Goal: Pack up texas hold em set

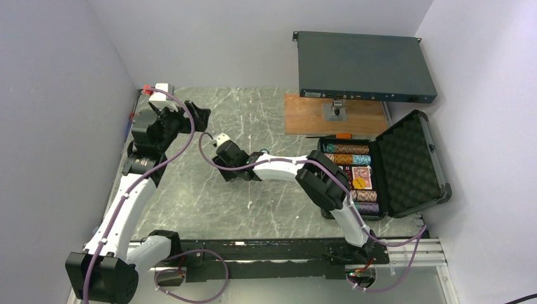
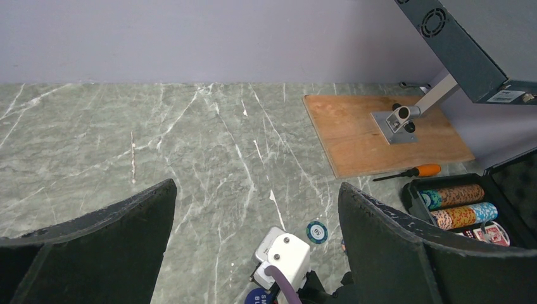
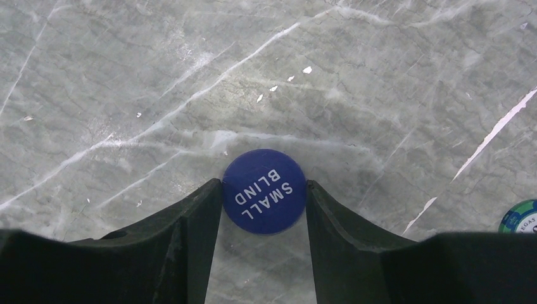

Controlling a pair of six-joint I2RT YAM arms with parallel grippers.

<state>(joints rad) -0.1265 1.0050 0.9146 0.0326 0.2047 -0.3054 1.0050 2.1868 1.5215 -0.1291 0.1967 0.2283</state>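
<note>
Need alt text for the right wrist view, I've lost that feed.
The right gripper has its two dark fingers against opposite sides of a round blue button printed SMALL BLIND, lying flat on the grey marbled table. A teal-rimmed poker chip is partly visible at the right edge.

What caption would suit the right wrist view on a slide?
Right gripper pinching the blue SMALL BLIND button flat on the marble table.
</note>
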